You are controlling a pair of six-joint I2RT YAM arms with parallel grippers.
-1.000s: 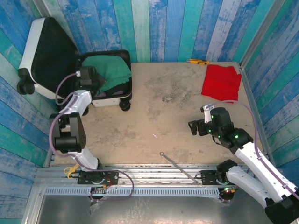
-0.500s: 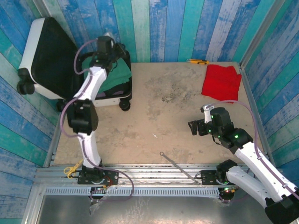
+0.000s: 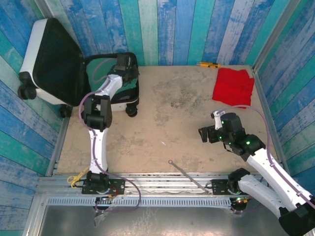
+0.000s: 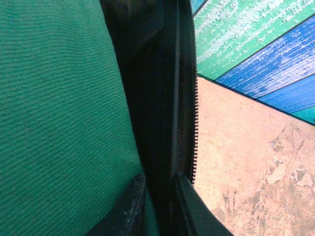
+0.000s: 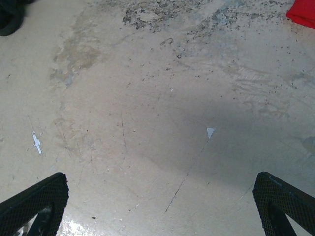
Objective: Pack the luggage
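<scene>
The luggage (image 3: 38,42) lies open at the back left, its white lid leaning against the wall and its black-lined base holding a folded green cloth (image 3: 104,74). My left gripper (image 3: 127,67) sits at the base's right rim. In the left wrist view its fingers (image 4: 130,209) stand narrowly apart at the cloth's edge, one over the green cloth (image 4: 59,108), the other over the black wall, inside the zipper. My right gripper (image 3: 204,133) hovers open over bare table (image 5: 162,147), with nothing between the fingers. A folded red cloth (image 3: 234,86) lies at the back right.
A yellow-handled tool (image 3: 207,64) lies by the back wall. A thin metal rod (image 3: 184,172) rests near the front edge. Painted plank walls close in the left, back and right. A black luggage wheel (image 5: 9,17) shows at the right wrist view's top left.
My left arm has swung from the luggage's near-left side across the green cloth to its right rim, and its jaws have narrowed. The right arm has not moved.
</scene>
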